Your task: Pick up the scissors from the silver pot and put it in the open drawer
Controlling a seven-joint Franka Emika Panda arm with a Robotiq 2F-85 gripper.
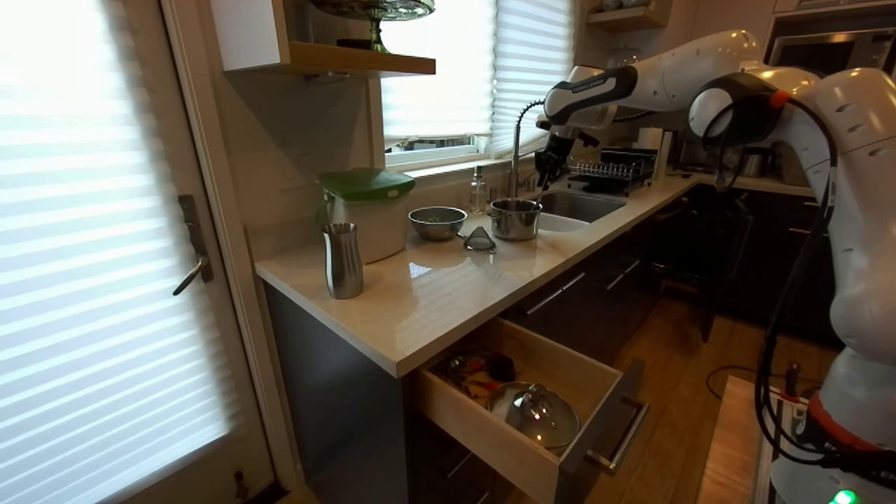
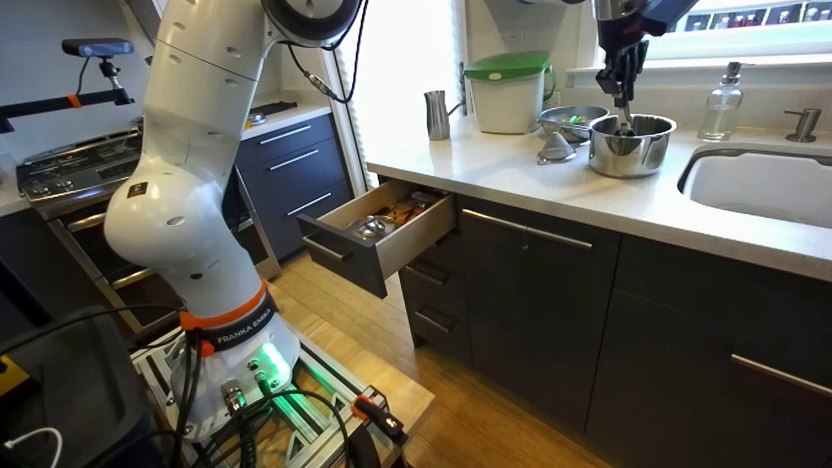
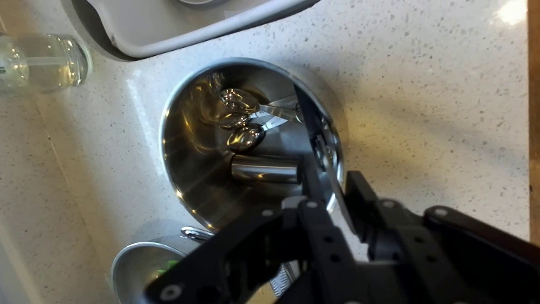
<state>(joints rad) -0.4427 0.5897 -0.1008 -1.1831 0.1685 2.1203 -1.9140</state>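
silver-grey scissors (image 2: 624, 119), long axis near upright: slim end up at claw (image 3: 336, 188), darker, broader end down inside silver pot (image 2: 624, 156), close by wall facing front edge (image 3: 528, 126) of counter (image 3: 443, 63). claw narrow, slim end between fingers (image 3: 358, 188); whether clamped, cannot tell. strainer (image 2: 557, 148) and sink (image 2: 747, 162) near pot, either side; strip of counter between pot and front edge. drawer (image 2: 426, 229) below, pulled out, top open, glass lid (image 1: 553, 427) near its front.
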